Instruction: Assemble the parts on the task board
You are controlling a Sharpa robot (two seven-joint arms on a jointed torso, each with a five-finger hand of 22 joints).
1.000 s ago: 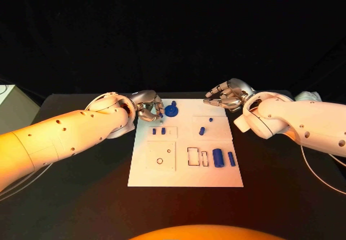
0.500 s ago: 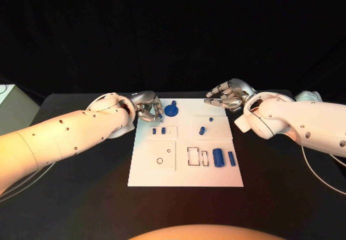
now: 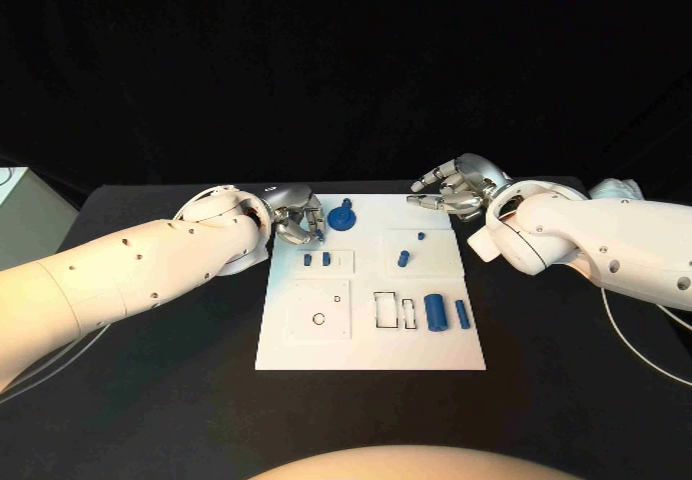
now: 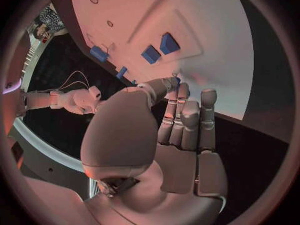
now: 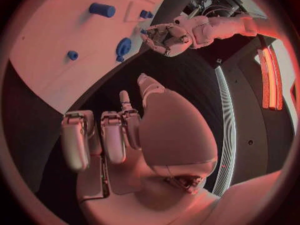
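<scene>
Not much besides the main stuff here. Everything sits on a black table [image 3: 173,400] with a matte top, and behind it the background is just plain dark. At the far left edge of the head view there's a pale greenish-white box-like thing [image 3: 26,212] standing beside the table, can't tell what it is. Over by the table's far right corner there's a small pale lumpy object [image 3: 620,188], too small to identify. A thin light cable [image 3: 635,352] loops across the right side of the table, and another thin cable [image 3: 43,372] runs along the left side.
</scene>
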